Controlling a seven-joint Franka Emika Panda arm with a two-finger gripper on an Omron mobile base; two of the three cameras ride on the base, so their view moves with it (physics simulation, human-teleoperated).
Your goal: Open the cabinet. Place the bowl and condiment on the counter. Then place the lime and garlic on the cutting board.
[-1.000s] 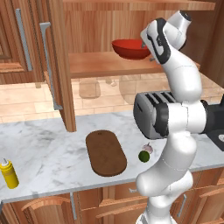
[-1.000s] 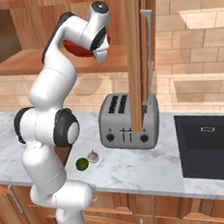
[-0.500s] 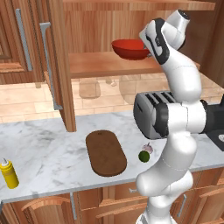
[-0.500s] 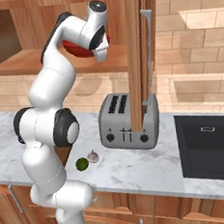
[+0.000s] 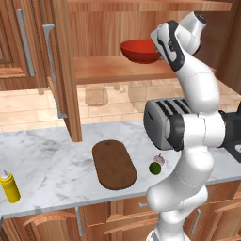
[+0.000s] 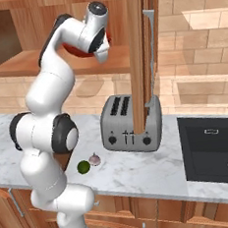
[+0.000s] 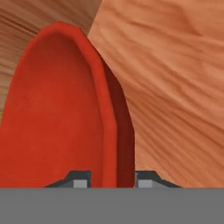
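— Up on the lower shelf (image 5: 108,70) of the open cabinet (image 5: 63,70), what is the arm doing?
— Its jaws are pinching the rim of the red bowl (image 5: 140,51). The hand view shows one dark fingertip (image 7: 79,179) inside the bowl (image 7: 52,113) and the other outside, with the rim between them.
— Is the bowl on the shelf or lifted?
— I cannot tell; it sits at shelf level, right by the wood.
— Where are the other things?
— The yellow bottle (image 5: 9,185) stands on the marble surface (image 5: 42,160) at the far left, near the front edge. The dark oval board (image 5: 113,164) lies flat in the middle, bare. The lime (image 5: 154,167) and the garlic (image 5: 159,159) lie just beside each other on the surface, right of the board, in front of the toaster (image 5: 162,120).
— And from the other side?
— The lime (image 6: 83,167) and garlic (image 6: 94,160) lie left of the toaster (image 6: 132,124), with a dark sink (image 6: 213,148) well off to the right.
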